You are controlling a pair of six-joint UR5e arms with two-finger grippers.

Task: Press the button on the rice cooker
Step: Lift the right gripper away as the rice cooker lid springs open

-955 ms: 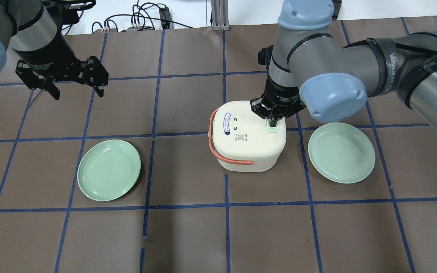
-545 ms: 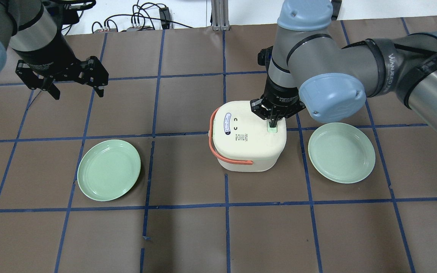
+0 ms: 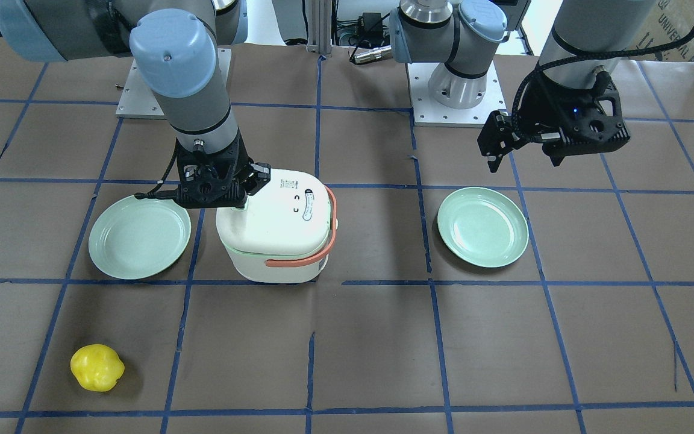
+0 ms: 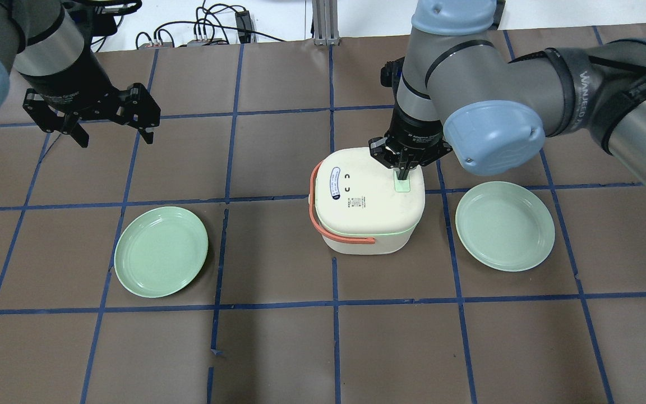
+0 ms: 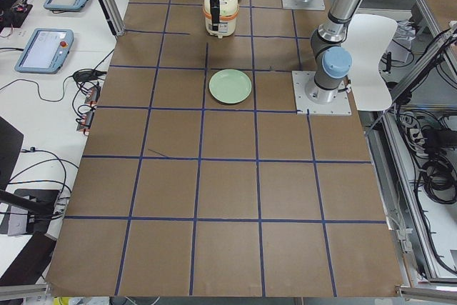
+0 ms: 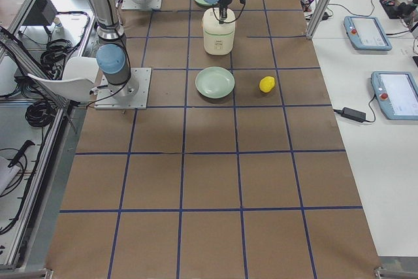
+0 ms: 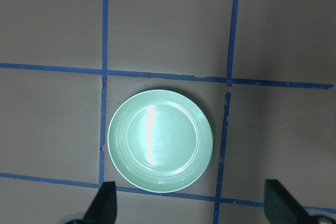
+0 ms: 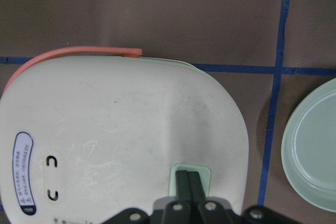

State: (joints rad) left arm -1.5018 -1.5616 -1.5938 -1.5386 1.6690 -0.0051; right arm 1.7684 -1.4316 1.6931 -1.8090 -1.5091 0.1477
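The white rice cooker with an orange handle stands mid-table, also in the front view. Its pale green button is on the lid's right edge. My right gripper is shut and points straight down. Its joined fingertips are on the far end of the button; in the right wrist view the fingers cover the middle of the button. A thin green seam shows under the lid. My left gripper is open and empty, hovering far left.
One green plate lies left of the cooker, under my left gripper. Another green plate lies just right of the cooker. A yellow object lies near the operators' edge.
My right gripper has shifted slightly toward the far end of the button. A thin green seam now shows under the cooker's lid. The left arm has not moved.
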